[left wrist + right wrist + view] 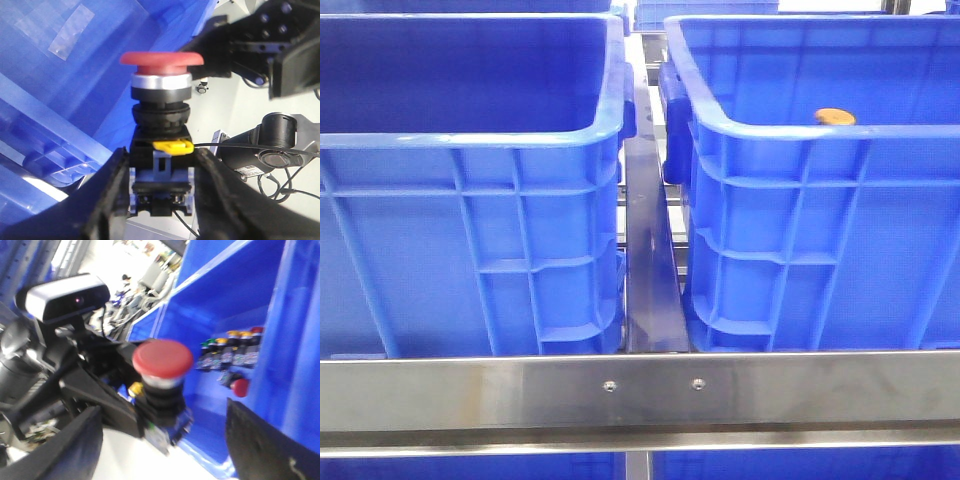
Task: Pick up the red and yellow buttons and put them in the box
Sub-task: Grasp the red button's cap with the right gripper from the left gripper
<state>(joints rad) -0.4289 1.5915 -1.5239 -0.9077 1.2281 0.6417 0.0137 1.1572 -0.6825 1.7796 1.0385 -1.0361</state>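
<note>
My left gripper (161, 172) is shut on the black and blue body of a red button (161, 59), a mushroom-capped push switch with a yellow tab, held upright in the air beside a blue box wall (55, 115). From the right wrist view the same red button (162, 359) hangs in front of my right gripper (165, 452), which stands wide open with nothing between its fingers. An orange-yellow button cap (834, 116) shows just over the rim of the right blue box (800, 135). A twin box (470, 140) stands at the left. Neither gripper shows in the front view.
Several more buttons (230, 352) and a loose red one (240, 387) lie inside the blue box (225, 300) beyond the held button. A steel rail (640, 390) crosses in front of both boxes, with a dark bar (648, 250) between them. The right arm (270, 45) hangs close above the left gripper.
</note>
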